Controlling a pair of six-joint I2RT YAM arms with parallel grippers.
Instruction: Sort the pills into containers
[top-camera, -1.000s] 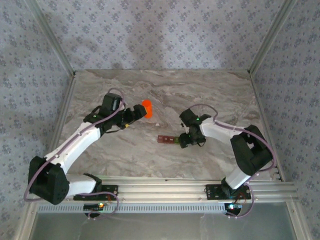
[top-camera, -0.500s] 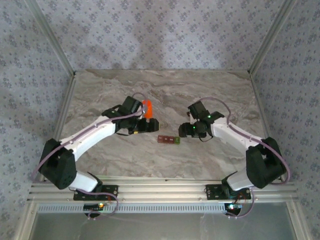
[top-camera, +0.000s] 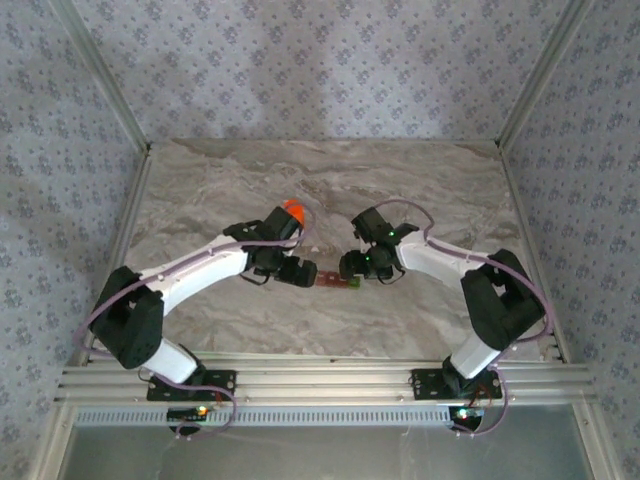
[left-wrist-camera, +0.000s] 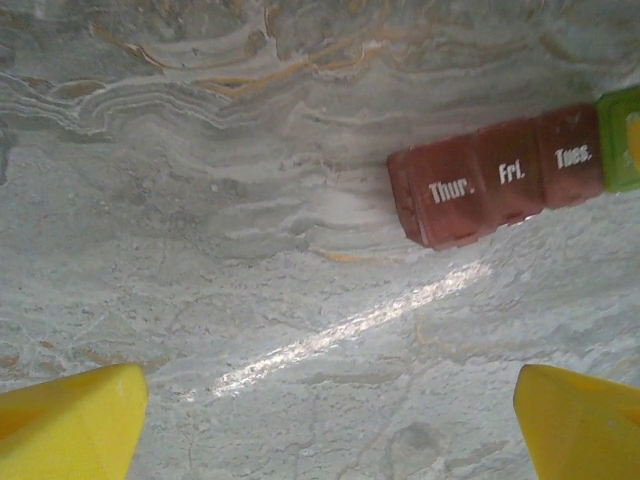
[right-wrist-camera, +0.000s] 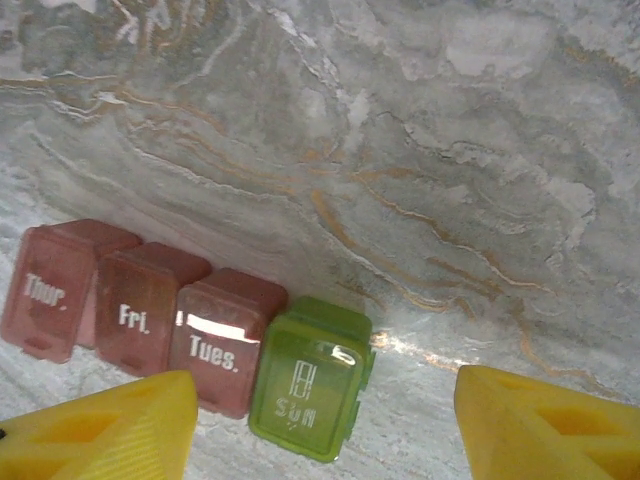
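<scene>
The containers (top-camera: 337, 279) are a short strip lying flat on the marble, three red-brown compartments (right-wrist-camera: 140, 305) marked Thur., Fri. and Tues. and a green end (right-wrist-camera: 310, 390) marked Sun, all lids shut. My left gripper (top-camera: 304, 274) hangs open just left of the strip; in the left wrist view the containers (left-wrist-camera: 500, 180) lie up and to the right of the gripper (left-wrist-camera: 325, 430), with bare marble between its yellow fingertips (left-wrist-camera: 70, 425). My right gripper (top-camera: 352, 267) stands open over the strip's right end, and its jaws (right-wrist-camera: 325, 430) straddle the green compartment. The pills are out of view.
An orange bottle (top-camera: 292, 211) sits on the table just behind the left arm's wrist. The marble tabletop (top-camera: 330, 180) is walled by patterned panels at the back and both sides. The arm bases stand on the aluminium rail (top-camera: 320, 378) at the near edge.
Both arms swung inward to the containers. The left gripper moved down and toward the near edge, from beside the orange bottle to the strip's left end. The right gripper shifted left over the green end.
</scene>
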